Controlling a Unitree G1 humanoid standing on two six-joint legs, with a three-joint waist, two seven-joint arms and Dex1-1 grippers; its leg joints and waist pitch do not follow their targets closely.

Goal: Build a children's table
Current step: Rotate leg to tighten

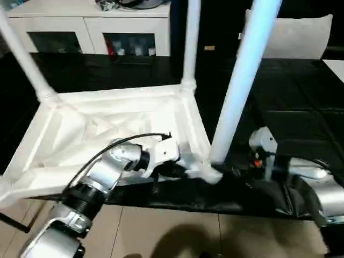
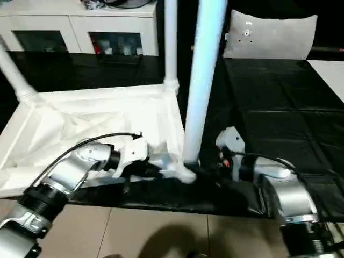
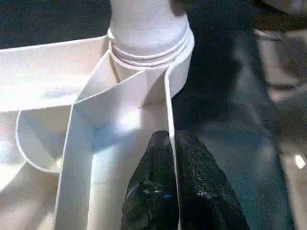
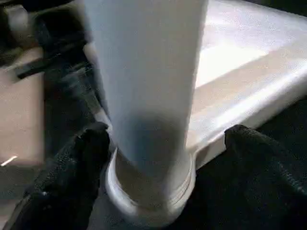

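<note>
Clenched on the white plastic children's table (image 1: 123, 129) rim, left tool (image 3: 171, 158) should brace it while spread right tool (image 4: 158, 158) straddles nearest tapered leg (image 1: 242, 86), checking seating.

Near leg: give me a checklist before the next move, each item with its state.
1. Near leg upright in its corner socket: ok.
2. Seated fully home: cannot tell.
3. Right gripper open, fingers either side of the leg: ok.
4. Left gripper shut on the top's rim: ok.
5. Two far legs standing: ok.
6. Fourth leg fitted: cannot tell.
</note>
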